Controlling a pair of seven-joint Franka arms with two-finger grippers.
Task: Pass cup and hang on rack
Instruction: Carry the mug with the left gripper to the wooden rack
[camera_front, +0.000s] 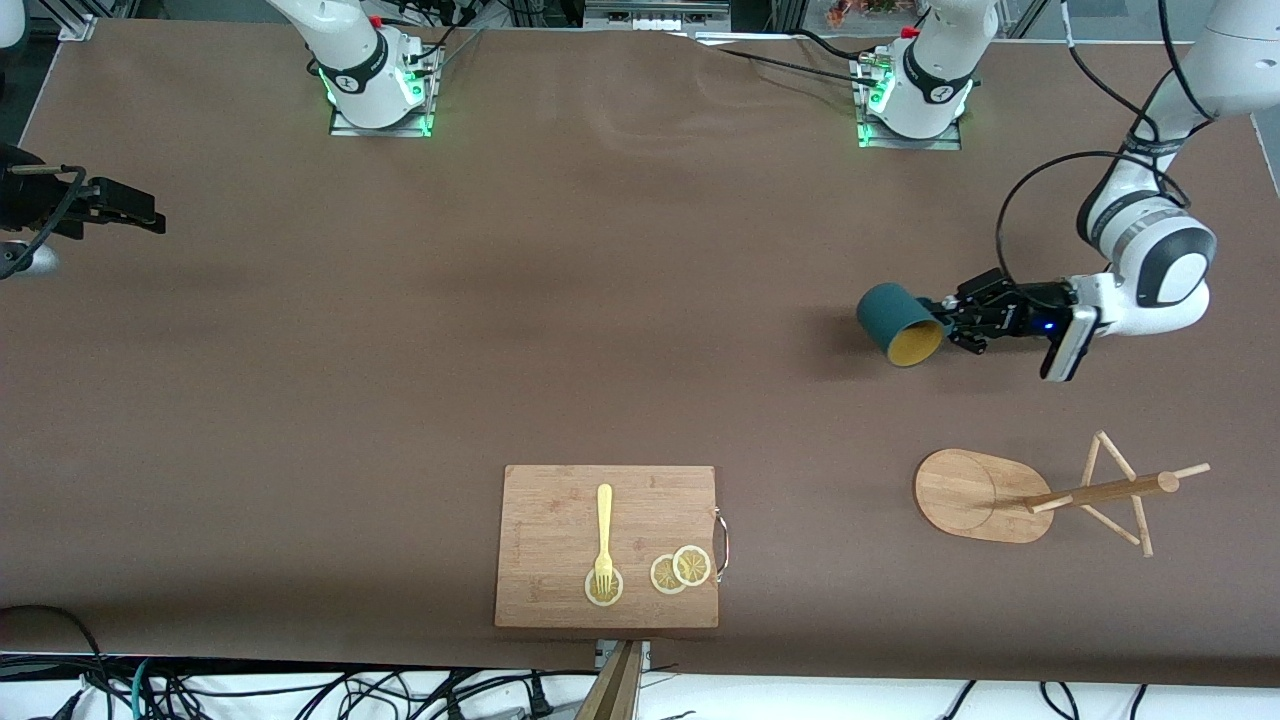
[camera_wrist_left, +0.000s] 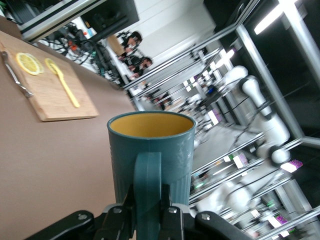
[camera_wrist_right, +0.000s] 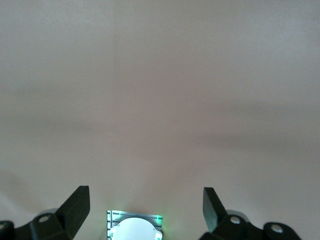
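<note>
the left tool (camera_front: 952, 322) is clamped on the handle (camera_wrist_left: 148, 187) of the cup (camera_front: 899, 324), holding it up in the air over the bare brown surface (camera_front: 400, 350) toward the left arm's end. in the front view the cup lies tipped on its side, its yellowish inside facing the front camera and its teal wall turned away from the tool. the left wrist view shows the two fingers (camera_wrist_left: 116, 220) pressed against either side of the handle, the ribbed cup wall just past them.

the rack (camera_front: 1040, 492) lies nearer to the front camera than the spot under the cup, well apart from it — its oval base rests on the surface and its pole with the thin pegs points toward the left arm's end of the surface.

the right tool (camera_front: 140, 212) waits at the right arm's end of the surface, its fingers (camera_wrist_right: 75, 205) spread wide with nothing between them; only bare surface and the arm's own base show in the right wrist view.

a cutting board (camera_front: 560, 520) sits near the front edge, about midway along it. on it lie a yellow fork (camera_front: 604, 535) and three lemon slices (camera_front: 680, 570) — the fork's tines rest on one slice, the other two overlap beside the board's metal handle.
</note>
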